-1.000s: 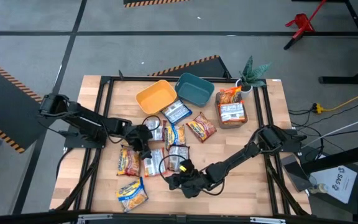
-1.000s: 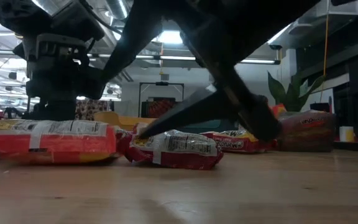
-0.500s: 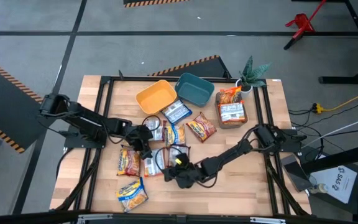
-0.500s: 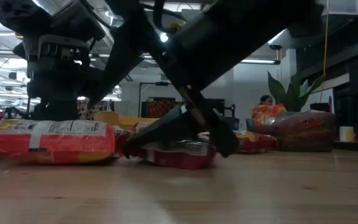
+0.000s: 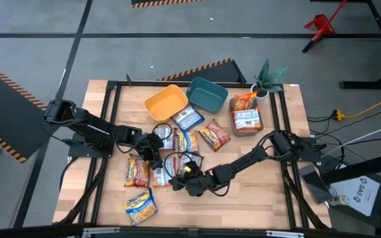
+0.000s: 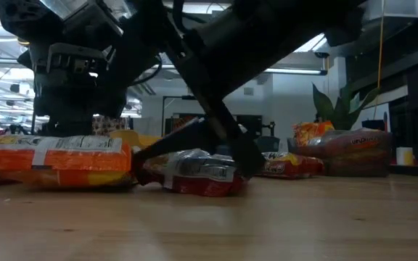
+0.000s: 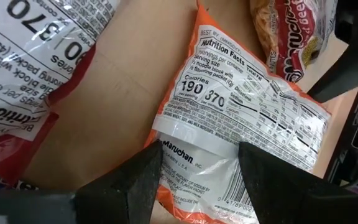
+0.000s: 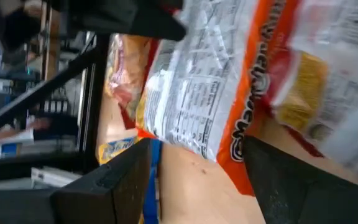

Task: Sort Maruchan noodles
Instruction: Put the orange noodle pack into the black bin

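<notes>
High view: both tools crowd the packet cluster

Most of the Maruchan noodles (image 5: 177, 155) lie flat in a loose cluster at the middle of the table (image 5: 270, 198), just in front of the yellow bin (image 5: 165, 104) and teal bin (image 5: 207, 94); a few more sit by the plant (image 5: 268, 76), and one yellow-and-blue packet (image 5: 140, 205) lies apart near the front edge. The left tool (image 5: 152, 149) hangs at the cluster's left side, its fingers (image 7: 135, 180) spread and released, straddling an orange packet (image 7: 241, 137) that lies label-up, likely lined up for a pinch across its short end. The right tool (image 5: 182, 181) reaches in low from the front right, parted and holding nothing, with a red-orange packet (image 8: 204, 106) just ahead of it.

The two tools are near each other and the packets overlap, so a lift may drag a neighbour. Open room lies along the front right of the table; the bins behind are reachable only over the cluster
</notes>
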